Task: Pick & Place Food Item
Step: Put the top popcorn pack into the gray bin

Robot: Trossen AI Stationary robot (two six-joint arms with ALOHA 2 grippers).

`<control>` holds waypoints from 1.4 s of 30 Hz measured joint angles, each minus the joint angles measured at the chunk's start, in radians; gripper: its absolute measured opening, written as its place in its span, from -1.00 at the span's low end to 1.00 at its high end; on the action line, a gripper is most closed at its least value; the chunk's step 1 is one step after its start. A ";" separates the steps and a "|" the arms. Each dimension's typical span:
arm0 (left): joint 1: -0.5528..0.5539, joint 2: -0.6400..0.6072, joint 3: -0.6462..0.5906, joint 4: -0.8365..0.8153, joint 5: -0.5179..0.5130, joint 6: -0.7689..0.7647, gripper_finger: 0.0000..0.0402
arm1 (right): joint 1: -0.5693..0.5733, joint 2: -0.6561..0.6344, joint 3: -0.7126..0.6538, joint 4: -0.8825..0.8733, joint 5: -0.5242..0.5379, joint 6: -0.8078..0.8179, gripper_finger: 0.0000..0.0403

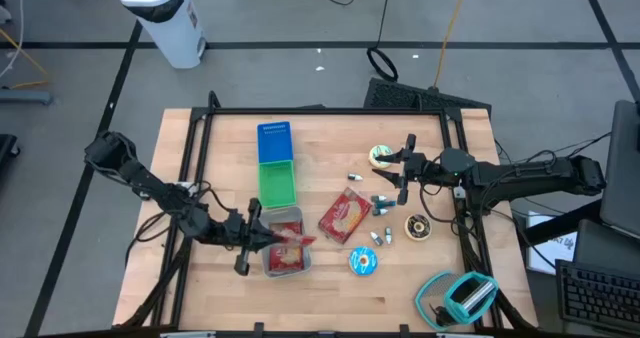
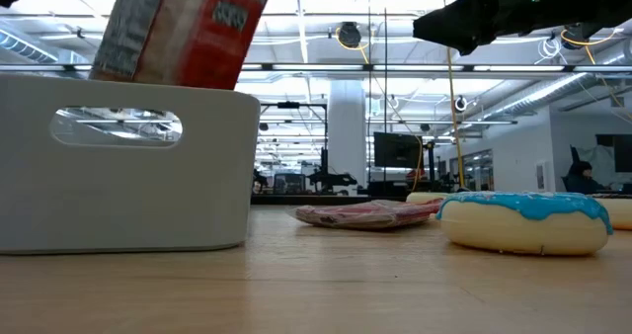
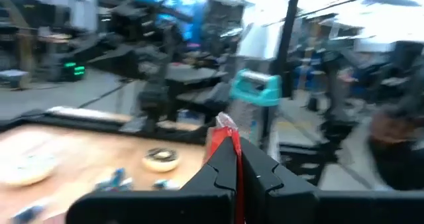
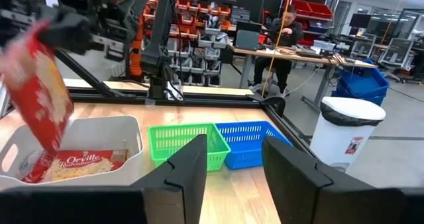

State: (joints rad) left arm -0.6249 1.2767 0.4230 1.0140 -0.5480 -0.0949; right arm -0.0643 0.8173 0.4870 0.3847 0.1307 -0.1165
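My left gripper is shut on a red snack packet and stands over a white bin near the table's near edge. The bin has an Orville popcorn packet lying inside it. In the low view the red packet sticks up above the bin's wall. A second red packet lies flat on the table to the bin's right. My right gripper hovers open over the table's right part, touching nothing. My left gripper pinches the red packet by its upper edge between its two fingers, which come roughly level from the table's left side. The packet hangs tilted below the fingers, and its lower end reaches down into the white bin.
A green basket and a blue basket stand behind the bin. A blue-iced donut, a chocolate donut, another donut and small bottle-like pieces lie on the right half. A clear container with a teal lid and handle sits at the near right corner.
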 joint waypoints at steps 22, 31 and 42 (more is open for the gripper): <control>0.043 0.093 -0.120 0.179 -0.111 0.164 -1.00 | 0.000 0.000 0.000 -0.001 0.000 -0.003 -0.36; 0.054 0.092 -0.200 0.275 -0.112 0.237 -1.00 | 0.000 0.000 0.000 -0.001 0.002 -0.003 -0.36; 0.106 0.092 -0.220 0.193 -0.029 0.054 -0.91 | -0.001 0.000 0.000 0.000 0.004 -0.004 -0.36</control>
State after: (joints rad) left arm -0.5193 1.3689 0.2035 1.2075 -0.5765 -0.0412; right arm -0.0648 0.8177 0.4873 0.3847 0.1345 -0.1207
